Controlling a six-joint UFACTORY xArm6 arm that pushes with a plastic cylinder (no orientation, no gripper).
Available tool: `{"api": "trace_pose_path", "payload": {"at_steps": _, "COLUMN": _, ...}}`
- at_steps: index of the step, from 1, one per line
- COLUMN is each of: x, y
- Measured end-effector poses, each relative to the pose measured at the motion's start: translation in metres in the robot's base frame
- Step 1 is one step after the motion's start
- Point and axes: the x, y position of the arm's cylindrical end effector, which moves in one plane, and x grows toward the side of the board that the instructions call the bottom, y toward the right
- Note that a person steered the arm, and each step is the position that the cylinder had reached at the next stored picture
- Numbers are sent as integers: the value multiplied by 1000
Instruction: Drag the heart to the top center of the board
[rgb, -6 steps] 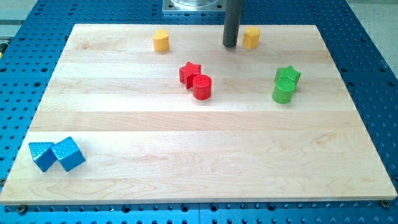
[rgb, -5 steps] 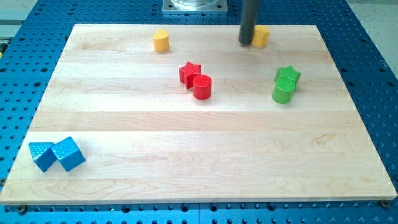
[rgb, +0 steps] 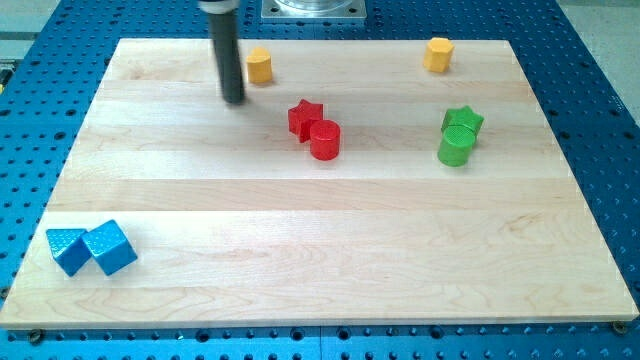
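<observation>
A yellow heart-shaped block sits near the board's top edge, left of centre. My tip rests on the wooden board just below and to the left of the heart, a small gap apart from it. A second yellow block, roughly hexagonal, lies near the top edge toward the view's right.
A red star touches a red cylinder near the board's middle. A green star touches a green cylinder at the right. Two blue blocks sit together at the bottom left corner.
My tip has swept from beside the right yellow block across to the left, ending by the heart. The right yellow block has shifted a little to the right.
</observation>
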Motion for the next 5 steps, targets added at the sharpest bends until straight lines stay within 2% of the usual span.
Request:
{"api": "trace_pose_path", "payload": {"at_steps": 1, "x": -27, "y": -11}}
{"api": "trace_pose_path", "payload": {"at_steps": 4, "x": -57, "y": 119}}
{"api": "trace_pose_path", "payload": {"at_steps": 5, "x": -79, "y": 115}}
